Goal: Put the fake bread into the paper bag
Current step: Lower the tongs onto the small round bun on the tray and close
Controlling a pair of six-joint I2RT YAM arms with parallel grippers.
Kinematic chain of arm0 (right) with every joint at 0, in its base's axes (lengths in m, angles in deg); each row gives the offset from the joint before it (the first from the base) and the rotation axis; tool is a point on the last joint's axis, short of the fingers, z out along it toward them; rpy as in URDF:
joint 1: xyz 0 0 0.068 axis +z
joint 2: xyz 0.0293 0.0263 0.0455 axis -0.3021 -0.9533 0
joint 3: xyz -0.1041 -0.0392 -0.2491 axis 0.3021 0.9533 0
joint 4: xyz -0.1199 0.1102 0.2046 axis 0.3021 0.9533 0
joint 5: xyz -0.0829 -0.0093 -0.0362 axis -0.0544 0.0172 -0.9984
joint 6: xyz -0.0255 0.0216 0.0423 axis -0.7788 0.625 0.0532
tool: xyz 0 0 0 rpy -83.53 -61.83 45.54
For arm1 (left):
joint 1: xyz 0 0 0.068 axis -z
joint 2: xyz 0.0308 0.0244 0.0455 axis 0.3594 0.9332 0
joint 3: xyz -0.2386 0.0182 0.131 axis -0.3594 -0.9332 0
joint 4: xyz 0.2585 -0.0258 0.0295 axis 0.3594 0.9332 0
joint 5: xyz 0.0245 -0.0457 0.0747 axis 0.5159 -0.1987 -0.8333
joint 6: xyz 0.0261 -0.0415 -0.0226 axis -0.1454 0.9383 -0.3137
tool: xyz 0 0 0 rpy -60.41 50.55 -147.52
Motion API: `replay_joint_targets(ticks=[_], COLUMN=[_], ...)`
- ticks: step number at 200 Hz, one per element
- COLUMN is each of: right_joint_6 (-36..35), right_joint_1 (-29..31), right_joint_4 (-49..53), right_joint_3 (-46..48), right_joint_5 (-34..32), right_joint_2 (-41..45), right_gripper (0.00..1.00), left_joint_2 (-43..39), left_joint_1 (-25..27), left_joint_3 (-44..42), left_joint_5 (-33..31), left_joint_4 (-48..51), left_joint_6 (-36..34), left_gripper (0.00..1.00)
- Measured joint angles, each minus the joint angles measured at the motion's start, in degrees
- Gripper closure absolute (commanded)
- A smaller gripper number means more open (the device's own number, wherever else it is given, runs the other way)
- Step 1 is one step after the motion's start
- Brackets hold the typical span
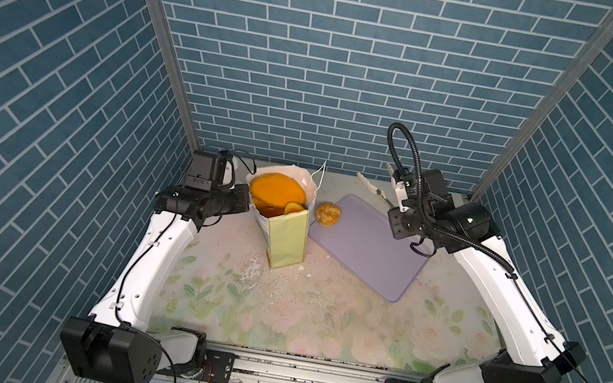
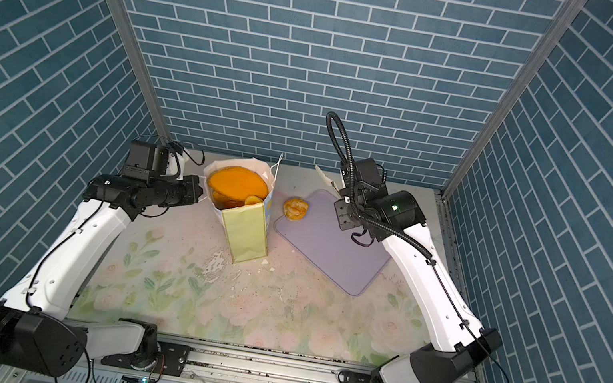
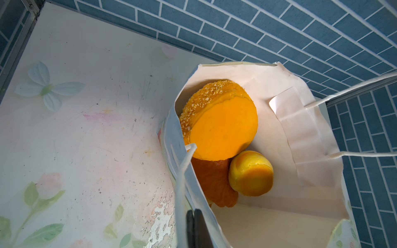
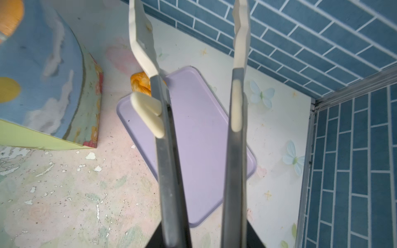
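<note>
The paper bag (image 1: 285, 246) stands upright at the table's middle back, yellow-green in front, white inside (image 3: 300, 139). Fake bread lies in it: a seeded loaf (image 3: 221, 122), a croissant (image 3: 214, 184) and a small round bun (image 3: 250, 174). One more knotted roll (image 1: 327, 214) sits on the far-left edge of the lavender tray (image 1: 371, 249), right beside the bag. My left gripper (image 3: 194, 225) is shut on the bag's cord handle. My right gripper (image 4: 204, 240) is shut on metal tongs (image 4: 163, 150). Their white tips stand apart and empty above the tray's far end.
The tray (image 2: 334, 243) lies slantwise right of the bag (image 2: 244, 239), otherwise bare. White cord handles (image 3: 182, 171) hang off the bag's rim. The back wall is close behind the bag and tongs. Paint flakes (image 1: 253, 272) litter the floral tabletop in front of the bag.
</note>
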Motion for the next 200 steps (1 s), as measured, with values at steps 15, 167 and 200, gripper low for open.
replay_joint_targets(ticks=[15, 167, 200], right_joint_6=[0.90, 1.55, 1.36], right_joint_1=[-1.20, -4.85, -4.85], right_joint_4=[-1.68, -10.40, -10.58], right_joint_3=[1.84, -0.17, -3.85], right_joint_5=[1.79, 13.14, 15.85], right_joint_2=[-1.33, -21.88, -24.22], right_gripper=[0.61, 0.61, 0.60], left_joint_2=[0.00, 0.07, 0.61], left_joint_1=[0.00, 0.00, 0.00], left_joint_3=[0.28, 2.97, 2.97], left_joint_5=[-0.04, -2.43, -2.54], left_joint_4=[0.13, 2.80, 3.17], left_joint_6=[0.00, -0.04, -0.07], left_gripper=[0.95, 0.95, 0.95])
